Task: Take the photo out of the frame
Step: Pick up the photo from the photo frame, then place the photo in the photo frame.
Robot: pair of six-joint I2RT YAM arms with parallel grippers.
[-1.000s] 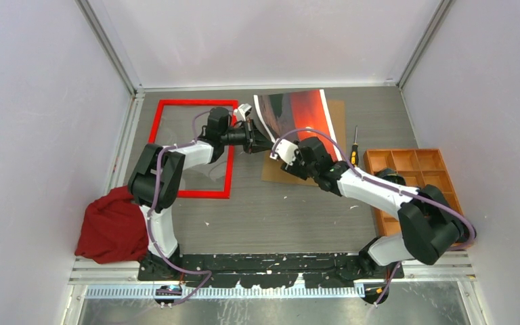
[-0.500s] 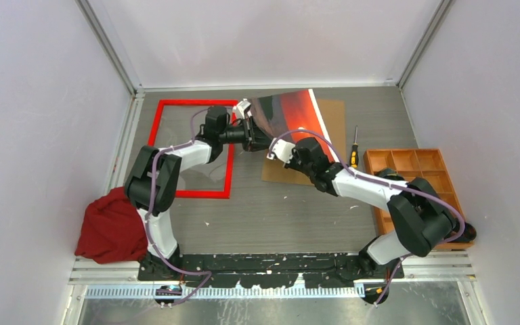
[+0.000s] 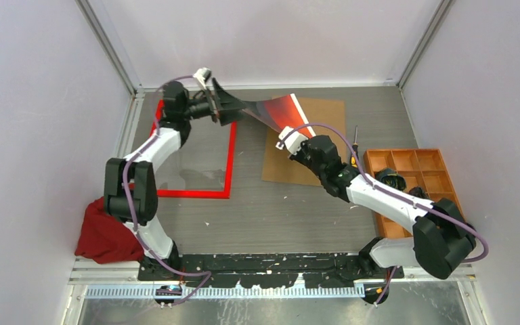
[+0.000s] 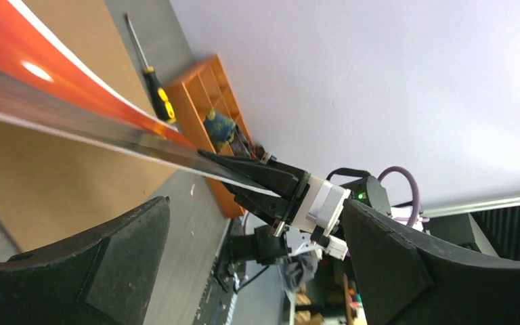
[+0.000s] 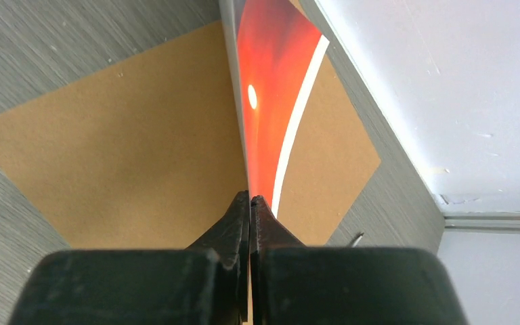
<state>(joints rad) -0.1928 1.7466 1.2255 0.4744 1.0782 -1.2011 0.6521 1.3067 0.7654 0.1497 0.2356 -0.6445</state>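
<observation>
**Photo lifted off the table, apart from the frame**

The photo [image 3: 279, 108] is up off the table at the far middle, seen almost edge-on, its red-orange face bowed. The right gripper [image 3: 291, 133] has its fingers pressed together on the print's near edge; in the right wrist view the sheet rises straight out from between the tips. The left gripper [image 3: 225, 103], at the print's left end, has its fingers spread wide with the sheet beyond their tips.

The frame [image 3: 193, 193] lies flat to the left. Under the print rests a brown board [image 3: 281, 162], with a screwdriver [image 3: 354, 145] just right of it and an orange tray [image 3: 406, 152] further right. A red cloth [image 3: 108, 227] sits near left. The table [image 3: 277, 217] is grey wood-grain, closed in by pale walls [image 3: 264, 40].
</observation>
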